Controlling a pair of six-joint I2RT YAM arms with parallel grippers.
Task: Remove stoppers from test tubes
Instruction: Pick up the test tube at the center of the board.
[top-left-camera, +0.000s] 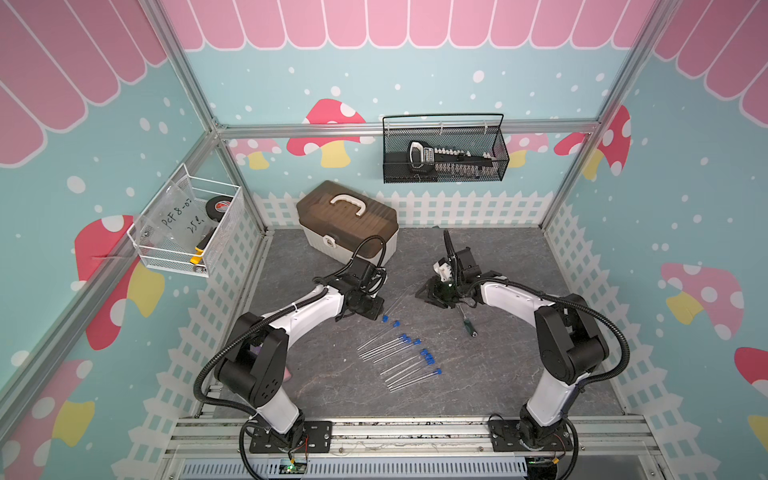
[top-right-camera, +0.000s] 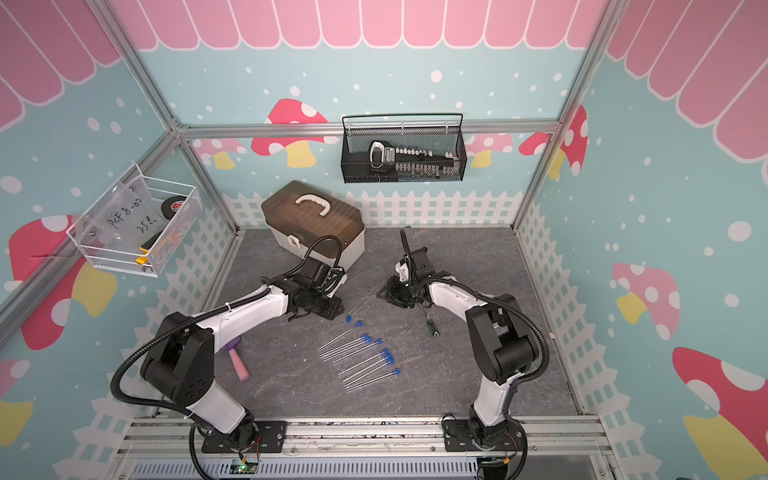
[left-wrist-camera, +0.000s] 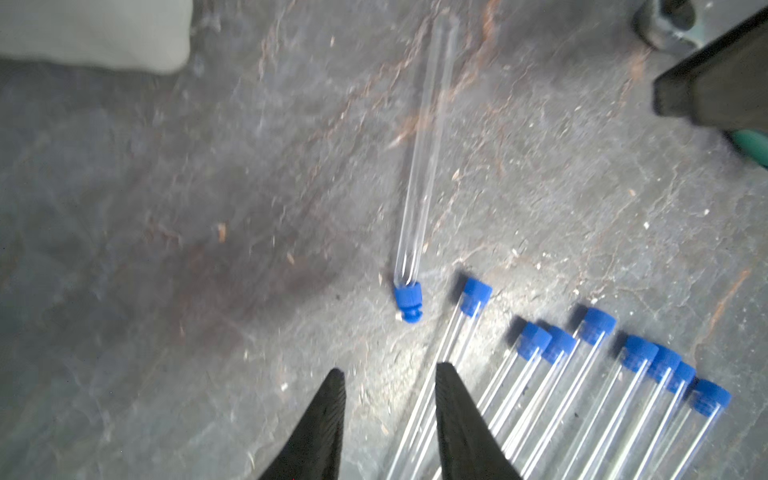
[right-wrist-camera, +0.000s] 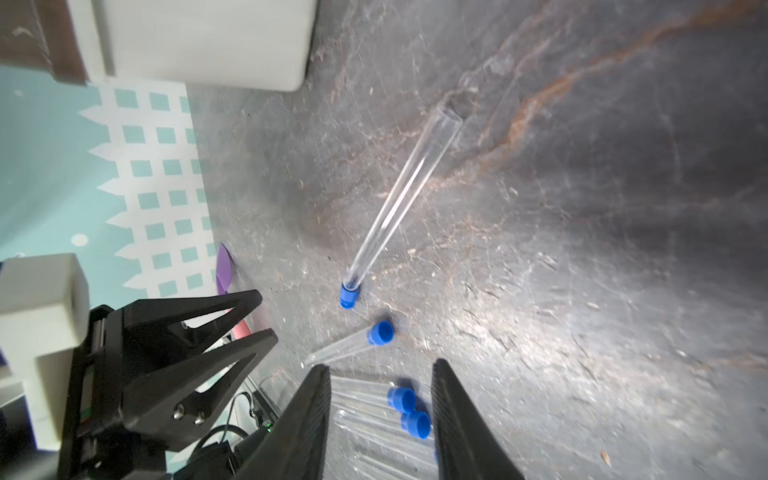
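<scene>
Both top views show a lone clear test tube (top-left-camera: 395, 304) lying between my two grippers. A blue stopper (left-wrist-camera: 409, 305) sits at one end of this tube (left-wrist-camera: 424, 166), touching it; I cannot tell whether it is seated. The tube's other end (right-wrist-camera: 451, 114) looks closed. Nearer the front lies a row of several test tubes (top-left-camera: 395, 361), each with a blue stopper (top-left-camera: 405, 338). My left gripper (left-wrist-camera: 390, 372) is open and empty, just left of the lone tube. My right gripper (right-wrist-camera: 380, 365) is open and empty at the tube's far end.
A brown-lidded toolbox (top-left-camera: 347, 220) stands at the back of the grey mat. A tool with a dark green handle (top-left-camera: 467, 322) lies under the right arm. A purple tool with a pink handle (top-right-camera: 239, 363) lies by the left arm. Wire baskets hang on the back wall (top-left-camera: 444, 149) and the left wall (top-left-camera: 187, 224).
</scene>
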